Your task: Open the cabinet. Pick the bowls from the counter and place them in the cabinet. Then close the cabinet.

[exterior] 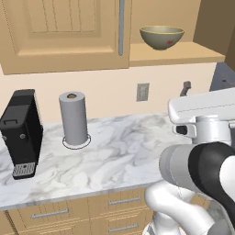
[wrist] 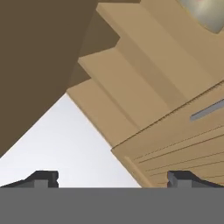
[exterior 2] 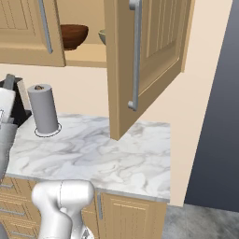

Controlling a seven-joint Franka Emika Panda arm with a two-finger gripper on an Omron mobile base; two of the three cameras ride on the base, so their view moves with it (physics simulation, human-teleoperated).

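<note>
- Light-wood cabinetry and pale wall are framed at a steep tilt in the hand view, where the gripper (wrist: 113, 177) is seen with its two dark tips spread wide and nothing held between them.
- Part of the pale bowl (wrist: 205, 13) is caught at the top right corner of that view, above a grey bar handle (wrist: 208, 110).
- On the cabinet (exterior: 174, 54) shelf, the pale beige-olive bowl (exterior: 161, 37) is shown upright in the left base view.
- Beside it, the dark wooden bowl (exterior 2: 72, 36) is revealed by the right base view alone, along with the right door (exterior 2: 144, 60) swung wide over the counter (exterior 2: 116, 158).
- A grey paper-towel roll (exterior: 73, 118) and a black coffee machine (exterior: 20, 133) are left on the marble.
</note>
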